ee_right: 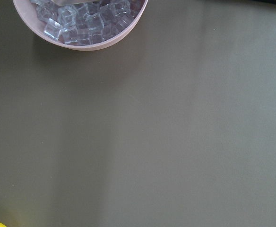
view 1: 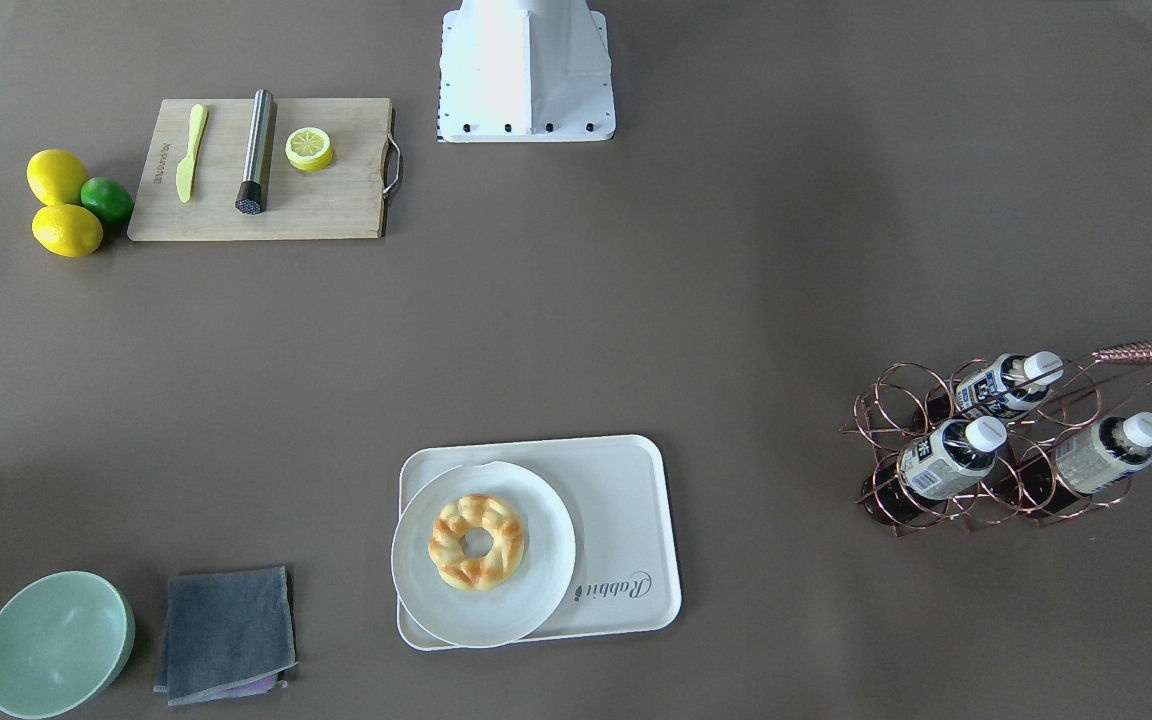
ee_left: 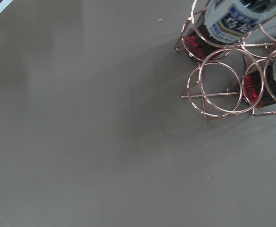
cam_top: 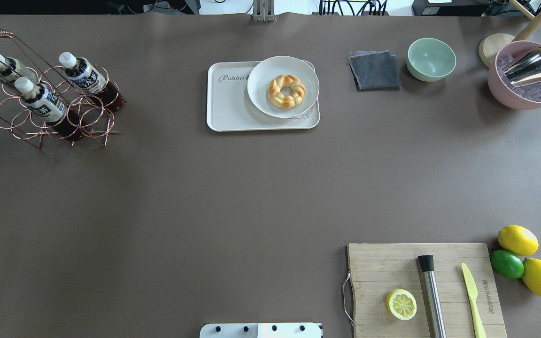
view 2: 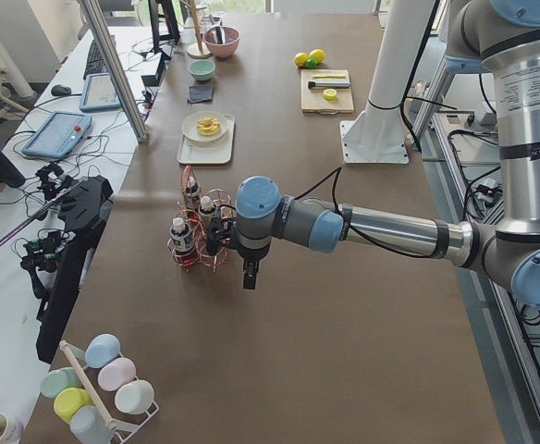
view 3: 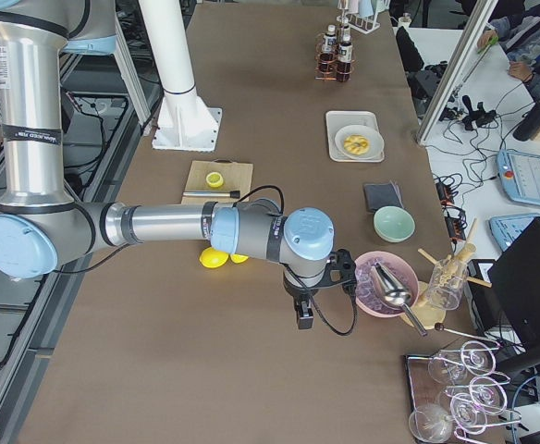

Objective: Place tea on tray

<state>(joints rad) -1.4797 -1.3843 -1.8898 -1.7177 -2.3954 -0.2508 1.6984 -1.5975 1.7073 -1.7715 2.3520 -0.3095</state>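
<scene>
tea (view 1: 1001,385) lies tilted in the rack (view 1: 1151,351), well apart from the tray (view 1: 626,480). it looks light, hard and slippery, so grab its middle. you can't tell if the left gripper (view 2: 250,274) is open.

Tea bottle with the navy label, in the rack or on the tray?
In the rack: the tea bottle lies slanted in the rings of the copper wire rack, well apart from the tray.

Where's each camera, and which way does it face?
Front-facing: across table, facing robot's base.
Overhead: behind robot, looking forward; base edge.
Exterior left: table end; left arm, rack.
Exterior right: opposite end; right arm, ice bowl.
Left wrist: down on rack; no body.
Right wrist: down on ice bowl; no body.
First two share the tray.
</scene>
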